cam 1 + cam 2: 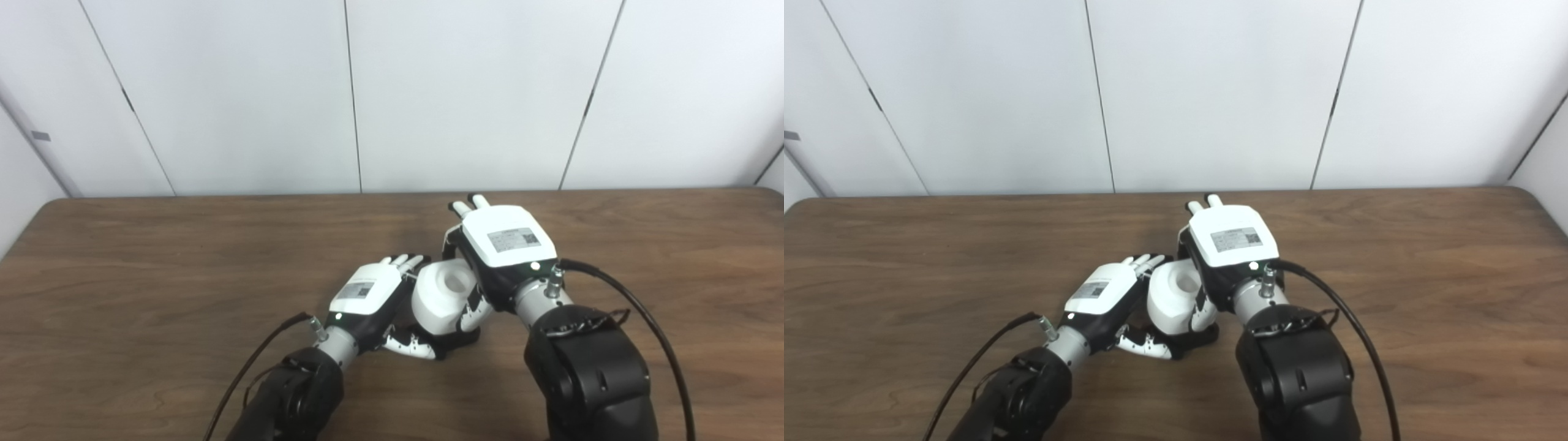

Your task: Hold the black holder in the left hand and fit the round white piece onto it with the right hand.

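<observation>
The round white piece with a hole in its top sits on the black holder, of which only the base shows beneath it, low over the table's middle. My left hand wraps in from the left, its thumb under the piece against the holder's base and its fingers reaching behind. From the right, my right hand is shut on the white piece, with its thumb on the near side and two fingers sticking out past it. In the right eye view the white piece stands between both hands.
The brown wooden table spreads wide to both sides, its far edge meeting a white panelled wall. Black cables loop from both wrists over the near part of the table.
</observation>
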Robot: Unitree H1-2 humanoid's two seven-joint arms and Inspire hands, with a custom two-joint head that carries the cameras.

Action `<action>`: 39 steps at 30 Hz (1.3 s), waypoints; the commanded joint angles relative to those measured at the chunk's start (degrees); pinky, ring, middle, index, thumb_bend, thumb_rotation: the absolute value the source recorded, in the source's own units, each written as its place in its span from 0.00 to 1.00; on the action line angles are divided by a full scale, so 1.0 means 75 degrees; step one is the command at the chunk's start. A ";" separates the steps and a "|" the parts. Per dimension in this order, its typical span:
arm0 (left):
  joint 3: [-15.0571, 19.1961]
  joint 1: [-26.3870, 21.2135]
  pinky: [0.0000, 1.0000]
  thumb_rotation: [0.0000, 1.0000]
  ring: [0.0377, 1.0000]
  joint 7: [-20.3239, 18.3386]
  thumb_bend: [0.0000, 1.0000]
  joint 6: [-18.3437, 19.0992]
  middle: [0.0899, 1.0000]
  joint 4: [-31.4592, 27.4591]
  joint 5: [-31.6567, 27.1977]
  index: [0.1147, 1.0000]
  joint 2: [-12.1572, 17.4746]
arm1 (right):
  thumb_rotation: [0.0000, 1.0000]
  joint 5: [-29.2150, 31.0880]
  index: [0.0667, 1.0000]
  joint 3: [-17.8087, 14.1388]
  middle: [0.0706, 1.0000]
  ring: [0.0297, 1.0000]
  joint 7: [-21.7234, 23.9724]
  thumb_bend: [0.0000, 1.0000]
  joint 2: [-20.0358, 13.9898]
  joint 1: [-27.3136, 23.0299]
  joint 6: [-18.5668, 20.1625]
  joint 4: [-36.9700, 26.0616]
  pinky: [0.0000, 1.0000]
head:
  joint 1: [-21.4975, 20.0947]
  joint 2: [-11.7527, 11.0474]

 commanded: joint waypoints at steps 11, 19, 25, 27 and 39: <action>-0.0024 -0.0228 1.00 0.05 0.99 0.0324 0.52 -0.0063 0.96 -0.0229 -0.0007 0.41 -0.0142 | 0.13 0.0019 0.45 0.0033 0.95 1.00 -0.0057 0.52 0.0042 0.0038 -0.0018 0.0028 0.65 | 0.0023 0.0094; -0.0023 -0.0226 1.00 0.05 0.99 0.0318 0.52 -0.0045 0.96 -0.0256 -0.0004 0.41 -0.0120 | 0.13 0.0047 0.45 -0.0016 0.96 1.00 0.0037 0.52 0.0026 0.0061 0.0012 0.0044 0.66 | 0.0017 0.0125; -0.0029 -0.0223 1.00 0.05 0.98 0.0353 0.52 -0.0048 0.96 -0.0247 0.0027 0.41 -0.0105 | 0.13 0.0155 0.45 -0.0066 0.96 1.00 -0.0088 0.52 -0.0030 0.0132 0.0060 0.0138 0.67 | 0.0001 0.0103; -0.0032 -0.0222 1.00 0.05 0.98 0.0355 0.52 -0.0047 0.96 -0.0246 0.0041 0.41 -0.0092 | 0.13 0.0205 0.45 -0.0079 0.96 1.00 -0.0127 0.52 -0.0041 0.0146 0.0084 0.0160 0.67 | -0.0018 0.0095; -0.0034 -0.0236 1.00 0.05 0.98 0.0395 0.52 -0.0081 0.96 -0.0204 0.0059 0.41 -0.0078 | 0.13 0.0386 0.45 -0.0087 0.97 1.00 -0.0207 0.52 -0.0035 0.0239 0.0282 0.0203 0.70 | -0.0030 0.0084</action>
